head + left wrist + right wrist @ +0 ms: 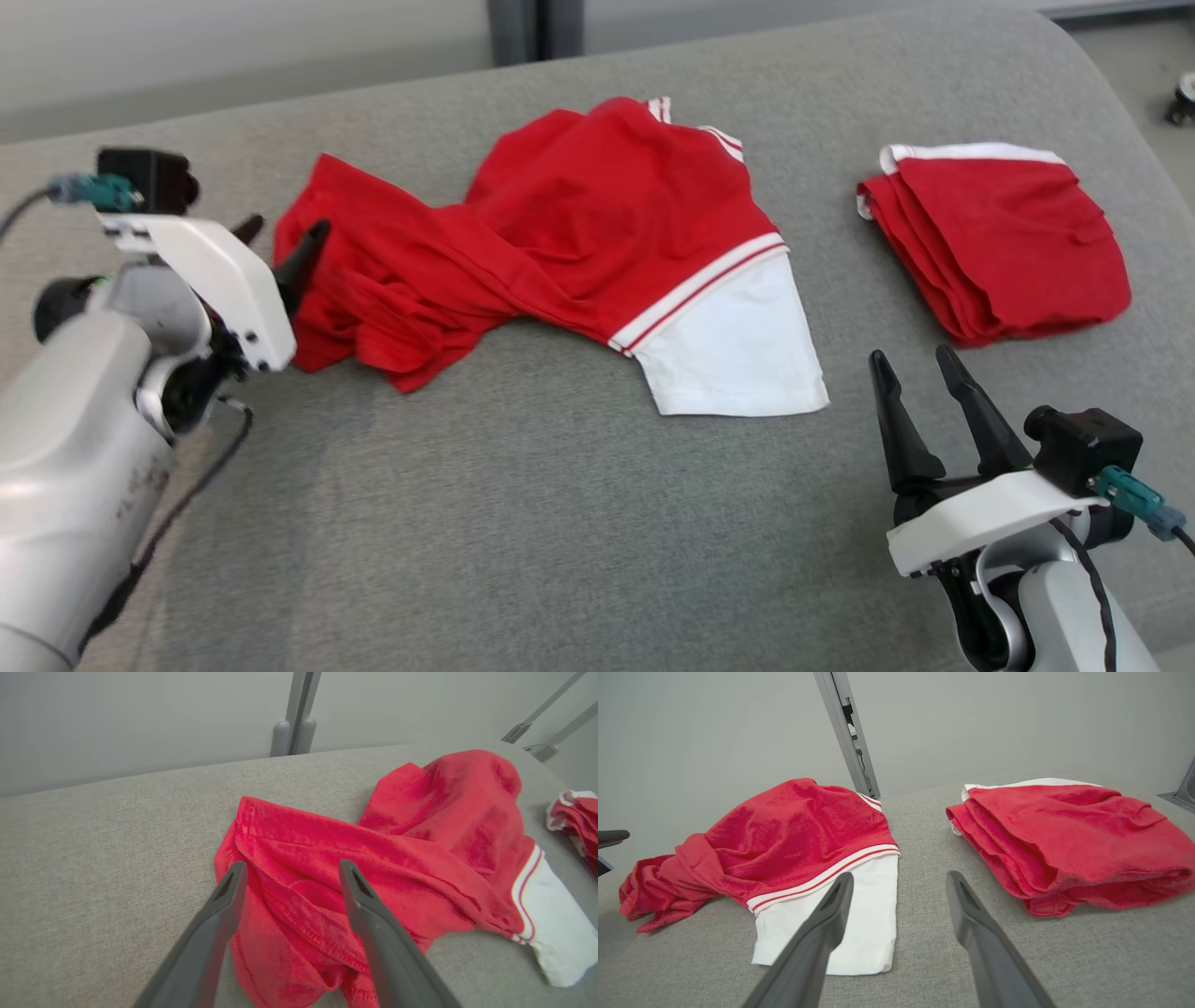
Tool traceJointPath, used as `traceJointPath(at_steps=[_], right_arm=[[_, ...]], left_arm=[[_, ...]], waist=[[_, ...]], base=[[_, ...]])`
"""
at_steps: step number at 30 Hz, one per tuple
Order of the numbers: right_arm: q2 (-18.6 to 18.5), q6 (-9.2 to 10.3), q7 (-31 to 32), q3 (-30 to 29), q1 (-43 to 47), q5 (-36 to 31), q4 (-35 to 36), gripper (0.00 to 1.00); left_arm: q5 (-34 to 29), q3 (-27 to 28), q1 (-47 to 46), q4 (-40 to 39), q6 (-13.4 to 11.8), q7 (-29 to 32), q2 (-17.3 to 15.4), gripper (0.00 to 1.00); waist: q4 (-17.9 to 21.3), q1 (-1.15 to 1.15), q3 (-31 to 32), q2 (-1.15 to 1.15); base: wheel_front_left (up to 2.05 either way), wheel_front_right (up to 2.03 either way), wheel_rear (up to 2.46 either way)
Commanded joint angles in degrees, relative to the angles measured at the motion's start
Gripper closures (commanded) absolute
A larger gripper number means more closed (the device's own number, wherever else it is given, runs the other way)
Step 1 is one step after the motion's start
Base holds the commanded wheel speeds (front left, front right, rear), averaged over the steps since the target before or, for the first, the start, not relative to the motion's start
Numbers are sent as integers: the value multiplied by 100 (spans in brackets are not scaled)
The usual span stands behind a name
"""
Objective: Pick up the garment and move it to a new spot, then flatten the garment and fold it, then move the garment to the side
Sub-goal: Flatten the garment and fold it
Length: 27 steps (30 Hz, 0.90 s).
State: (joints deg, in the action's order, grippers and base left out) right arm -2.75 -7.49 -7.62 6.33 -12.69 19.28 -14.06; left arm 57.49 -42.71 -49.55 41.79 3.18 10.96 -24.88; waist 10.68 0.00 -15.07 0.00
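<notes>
Wears pale grey forearms (65,439) and white wrist covers (224,275) studded with dark screws (250,338); carries black cameras (1088,448) with teal plugs (1120,487) and thin black cables (246,429); ends in long, dark, tapered fingers (894,420).

tabletop (523,523): wide, covered in grey woven fabric; far right corner rounded.
wall (714,728): plain pale grey, just behind the far edge.
post (845,732): grey metal upright, standing against the wall.
struts (542,728): two slanted grey bars beyond the rounded corner.
floor (1134,61): grey, beside that corner.
light: soft and even; shadows faint.
</notes>
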Motion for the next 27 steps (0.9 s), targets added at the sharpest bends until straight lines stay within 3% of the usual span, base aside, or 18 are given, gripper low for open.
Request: traceJointPath(at_steps=[1,7,15,27], right_arm=[[-31,-1,-36,4,-64,12,10,0],[-32,-1,-138,27,-121,43,-8,0],[-32,-1,-213,64,-180,78,-94,0],[-34,-1,-323,233,-322,114,-168,0]], left_arm=[[8,5,-136,98,-38,82,-11,0],[45,-64,-601,797,-16,637,27,0],[24,-144,-857,1440,129,746,129,0],[-101,-276,-1486,2116,282,1022,26,1]], waist=[[189,0,-194,0],[422,0,-421,0],[490,0,-457,0],[677,0,-840,0]], base=[[0,0,0],[0,0,0],[0,0,0],[0,0,0]])
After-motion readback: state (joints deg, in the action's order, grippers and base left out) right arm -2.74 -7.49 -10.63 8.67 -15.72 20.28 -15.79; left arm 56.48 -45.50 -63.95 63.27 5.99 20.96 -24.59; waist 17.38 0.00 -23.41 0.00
